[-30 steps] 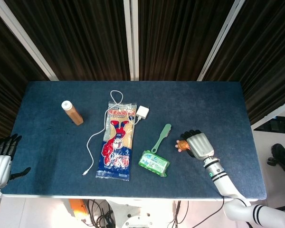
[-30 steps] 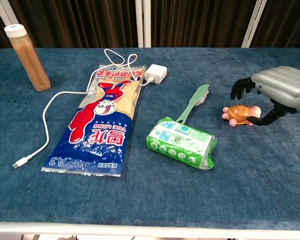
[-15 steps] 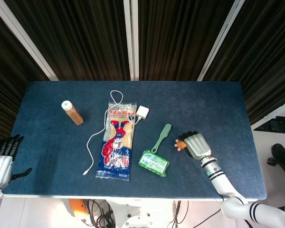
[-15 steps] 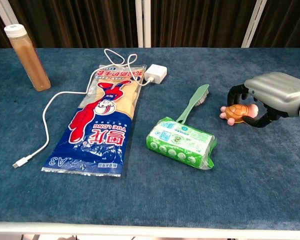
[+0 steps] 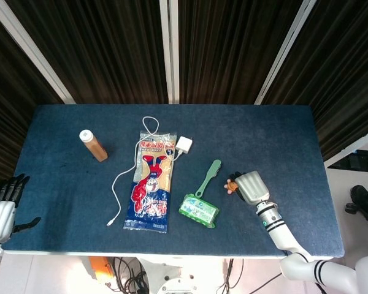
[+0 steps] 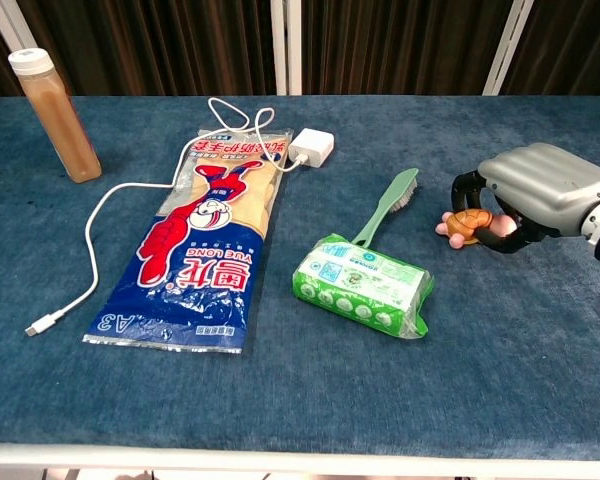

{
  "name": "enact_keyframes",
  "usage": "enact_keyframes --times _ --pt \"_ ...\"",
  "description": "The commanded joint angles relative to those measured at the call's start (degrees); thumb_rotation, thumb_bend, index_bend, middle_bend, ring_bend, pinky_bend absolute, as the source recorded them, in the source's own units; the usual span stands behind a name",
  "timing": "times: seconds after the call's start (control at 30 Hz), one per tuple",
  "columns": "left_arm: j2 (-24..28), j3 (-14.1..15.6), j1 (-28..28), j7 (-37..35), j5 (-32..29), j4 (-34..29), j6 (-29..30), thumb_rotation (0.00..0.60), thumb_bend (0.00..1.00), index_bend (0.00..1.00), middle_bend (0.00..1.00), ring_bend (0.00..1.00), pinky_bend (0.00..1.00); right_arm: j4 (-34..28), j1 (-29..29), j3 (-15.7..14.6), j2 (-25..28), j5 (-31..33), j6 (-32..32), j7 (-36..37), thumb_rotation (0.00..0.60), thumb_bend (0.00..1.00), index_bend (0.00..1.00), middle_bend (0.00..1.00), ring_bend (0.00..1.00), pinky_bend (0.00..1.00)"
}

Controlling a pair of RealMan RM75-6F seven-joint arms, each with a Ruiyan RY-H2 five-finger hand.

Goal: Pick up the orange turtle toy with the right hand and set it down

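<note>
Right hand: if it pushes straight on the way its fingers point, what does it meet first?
Besides the orange turtle toy its fingers already wrap, the right hand would probably reach the green brush first; depth is uncertain.

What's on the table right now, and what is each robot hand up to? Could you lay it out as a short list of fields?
surface: blue table
toy: orange turtle toy, right of the green brush
right robot hand: fingers curled around the turtle toy
left robot hand: at the table's left edge, fingers apart, holding nothing
middle: green wipes pack, blue glove bag
far side: white charger with cable, brown bottle upright
</note>
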Motion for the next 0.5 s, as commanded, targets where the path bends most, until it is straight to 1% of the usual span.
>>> enact_keyframes --times 0.03,0.13,0.2,0.23,0.3,0.33,0.37,0.4,0.43,0.47,0.5 --pt "0.0 0.0 0.0 -0.1 -0.2 0.1 -0.1 0.6 0.09 0.05 0.0 0.0 0.05 1.8 0.1 -0.1 -1.4 -0.8 1.0 0.8 0.6 0.45 0.94 0.75 0.74 0.89" --pt "-0.1 -0.1 0.1 -0.3 -0.3 0.3 -0.1 0.6 0.09 0.05 0.0 0.0 0.05 3.2 0.0 -0.2 -2.2 -1.0 1.4 1.5 0.6 0.49 0.99 0.79 0.77 0.92" --pt "0.0 -0.1 0.1 -0.3 -0.3 0.3 -0.1 0.6 0.09 0.05 0.0 0.0 0.05 3.4 0.0 -0.2 -2.3 -1.1 1.5 1.9 0.6 0.5 0.99 0.79 0.78 0.93" --pt "0.0 -0.1 0.1 -0.4 -0.3 0.3 0.0 0.6 0.09 0.05 0.0 0.0 0.05 3.3 0.0 -0.2 -2.2 -1.2 1.6 2.0 0.6 0.48 0.97 0.77 0.77 0.92" --pt "0.0 -0.1 0.1 -0.5 -0.2 0.4 0.1 0.6 0.09 0.05 0.0 0.0 0.05 2.2 0.1 -0.6 -1.0 -1.2 0.7 2.2 0.6 0.42 0.87 0.71 0.72 0.87" --pt "0.1 -0.1 0.1 -0.5 -0.1 0.3 0.1 0.6 0.09 0.05 0.0 0.0 0.05 0.8 0.1 -0.9 0.2 -0.9 -0.3 2.3 0.6 0.38 0.78 0.66 0.66 0.8" --pt "0.1 -0.1 0.1 -0.5 -0.1 0.3 0.1 0.6 0.09 0.05 0.0 0.0 0.05 -0.4 0.2 -1.1 1.3 -0.5 -1.2 2.1 0.6 0.35 0.66 0.59 0.57 0.69" --pt "0.1 -0.1 0.1 -0.5 -0.1 0.3 0.1 0.6 0.09 0.05 0.0 0.0 0.05 -1.8 0.2 -1.2 2.4 0.0 -2.1 1.8 0.6 0.34 0.6 0.56 0.53 0.64" --pt "0.1 -0.1 0.1 -0.4 -0.1 0.2 0.1 0.6 0.09 0.05 0.0 0.0 0.05 -3.6 0.3 -1.2 3.8 0.7 -2.9 1.4 0.6 0.31 0.47 0.48 0.43 0.53" --pt "0.1 -0.1 0.0 -0.4 0.0 0.2 0.1 0.6 0.09 0.05 0.0 0.0 0.05 -4.9 0.2 -1.1 4.8 1.1 -3.2 1.1 0.6 0.3 0.36 0.41 0.35 0.46" --pt "0.1 -0.1 0.0 -0.4 0.0 0.2 0.1 0.6 0.09 0.05 0.0 0.0 0.05 -6.1 0.2 -1.1 5.6 1.4 -3.4 0.8 0.6 0.28 0.3 0.36 0.3 0.42"
